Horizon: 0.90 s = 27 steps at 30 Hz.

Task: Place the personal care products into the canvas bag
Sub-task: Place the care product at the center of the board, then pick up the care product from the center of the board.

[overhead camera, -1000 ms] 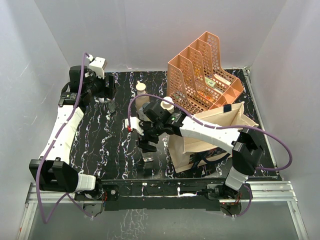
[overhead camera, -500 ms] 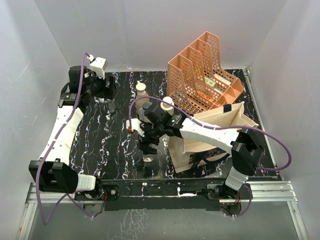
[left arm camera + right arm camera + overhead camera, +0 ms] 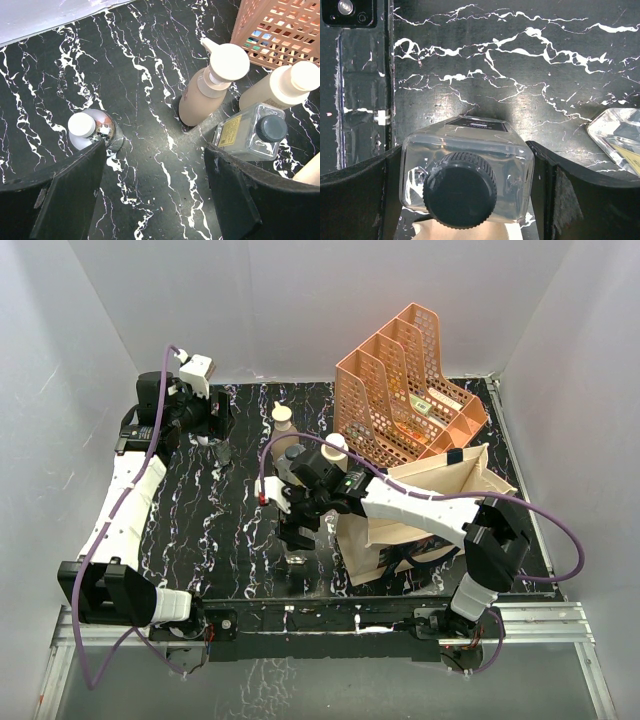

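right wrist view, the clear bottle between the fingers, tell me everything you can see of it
The square clear glass bottle has rounded corners, a ribbed dark screw cap and a dark label strip on its far face. Seen from above, it appears to stand upright on the black marbled table. The right gripper has a finger close against each side; actual contact cannot be confirmed.

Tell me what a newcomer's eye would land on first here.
The tall peach plastic mesh file organizer at the back right stands out most. The beige canvas bag with navy handles stands open just in front of it. Near the middle of the black marbled table, the right gripper straddles a square clear glass bottle with a dark cap.
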Each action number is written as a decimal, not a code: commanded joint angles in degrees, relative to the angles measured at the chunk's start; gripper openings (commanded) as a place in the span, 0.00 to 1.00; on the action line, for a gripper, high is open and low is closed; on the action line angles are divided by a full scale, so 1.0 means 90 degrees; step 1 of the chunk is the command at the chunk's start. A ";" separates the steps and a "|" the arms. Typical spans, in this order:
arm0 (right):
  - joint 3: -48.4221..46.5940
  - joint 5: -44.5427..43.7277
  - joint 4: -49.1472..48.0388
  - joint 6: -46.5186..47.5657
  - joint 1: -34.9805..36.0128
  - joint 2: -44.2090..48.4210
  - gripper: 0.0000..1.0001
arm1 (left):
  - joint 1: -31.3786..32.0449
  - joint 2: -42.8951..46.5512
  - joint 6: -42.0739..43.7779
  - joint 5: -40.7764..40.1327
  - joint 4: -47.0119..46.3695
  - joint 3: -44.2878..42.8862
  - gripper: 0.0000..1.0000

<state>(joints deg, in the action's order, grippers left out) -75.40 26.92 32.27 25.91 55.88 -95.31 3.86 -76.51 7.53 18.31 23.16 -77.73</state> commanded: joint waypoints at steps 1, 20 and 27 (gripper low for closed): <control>0.0031 0.0026 -0.0386 -0.0256 -0.0059 0.0344 0.89 | -0.0048 0.0266 0.0050 0.0136 0.0000 0.0077 0.78; 0.0206 0.0183 -0.0646 -0.0565 -0.0105 0.0364 0.86 | -0.0055 0.0258 0.0073 0.0144 -0.0024 0.0128 0.78; 0.0098 0.0275 -0.0574 -0.0602 -0.0111 0.0384 0.75 | -0.0066 0.0216 0.0105 0.0144 -0.0048 0.0134 0.78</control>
<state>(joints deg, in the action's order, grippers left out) -73.25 27.33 29.47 21.50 54.96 -94.96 3.75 -76.44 7.90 18.50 23.14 -76.86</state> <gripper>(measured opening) 0.808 0.776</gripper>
